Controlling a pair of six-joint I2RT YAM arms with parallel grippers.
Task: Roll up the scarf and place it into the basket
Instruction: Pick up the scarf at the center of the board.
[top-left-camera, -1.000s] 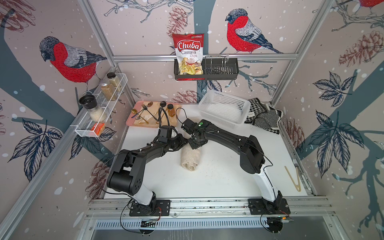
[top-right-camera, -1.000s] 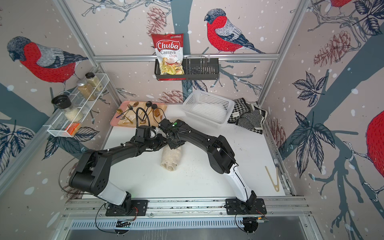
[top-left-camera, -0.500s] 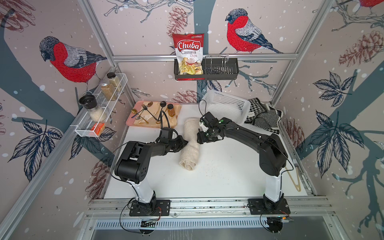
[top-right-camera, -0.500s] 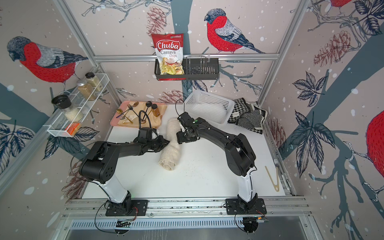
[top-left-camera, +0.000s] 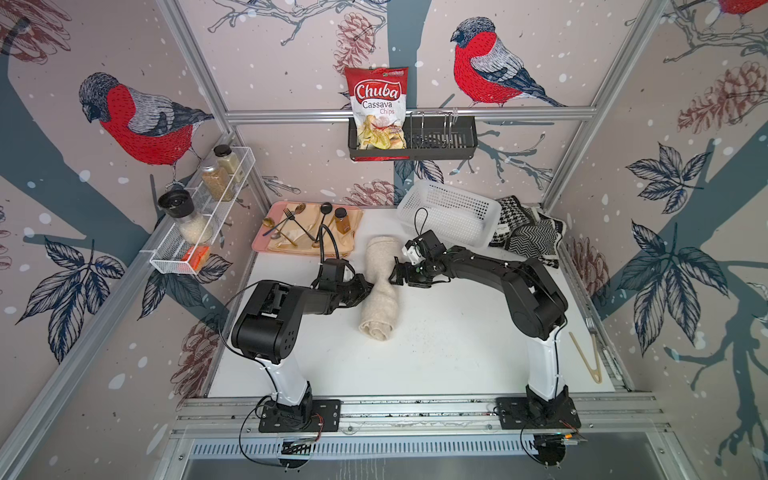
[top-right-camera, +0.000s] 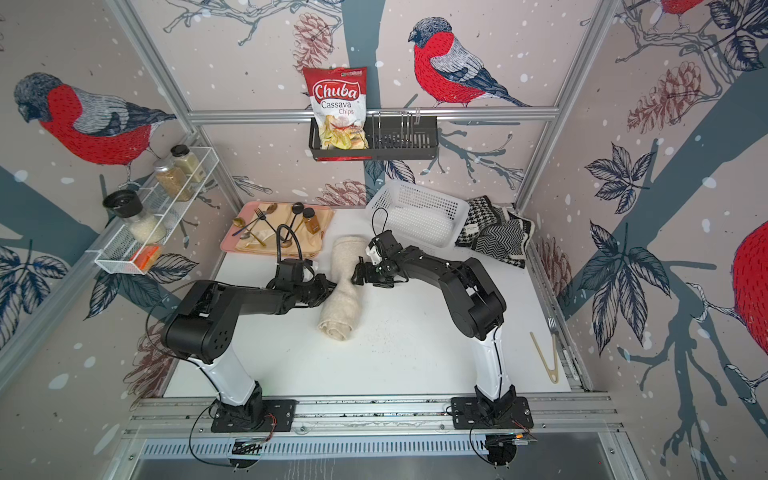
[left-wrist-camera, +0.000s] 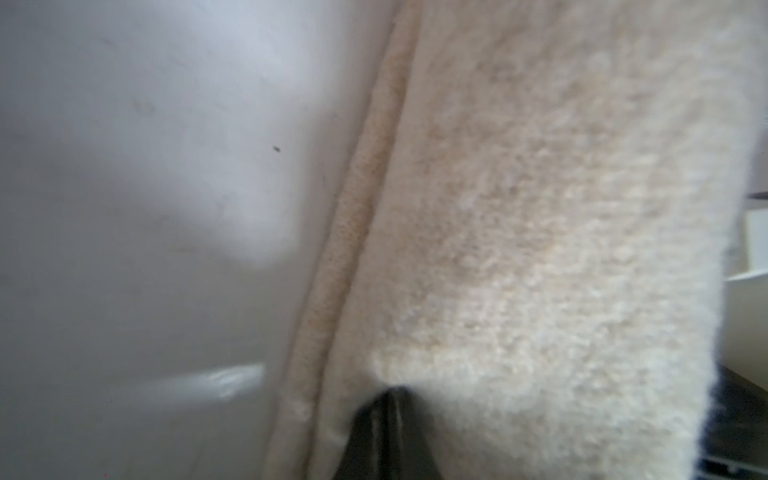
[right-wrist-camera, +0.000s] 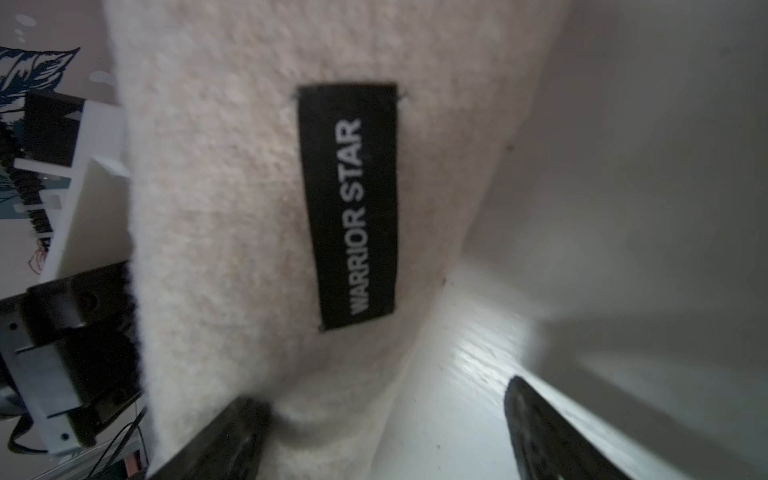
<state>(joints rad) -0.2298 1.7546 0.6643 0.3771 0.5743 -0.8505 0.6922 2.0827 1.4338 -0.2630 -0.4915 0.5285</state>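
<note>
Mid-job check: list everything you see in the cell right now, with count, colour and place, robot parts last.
scarf: 1, cream, rolled, lying mid-table between the grippers
basket: 1, white, empty, back right of table
patterned cloths: a pile, black-and-white, right of basket
tray: 1, pink, back left of table
cutlery: several pieces, gold and dark, on tray
small bottle: 1, amber, black cap, on tray
wire rack: 1, white, left wall
jars: 3, in wire rack
caddy: 1, black, back wall
chips bag: 1, red-and-white, in caddy
tongs: 1, beige, by right table edge
left gripper: 1, black, shut on scarf's side
right gripper: 1, black, open, at scarf's opposite side
</note>
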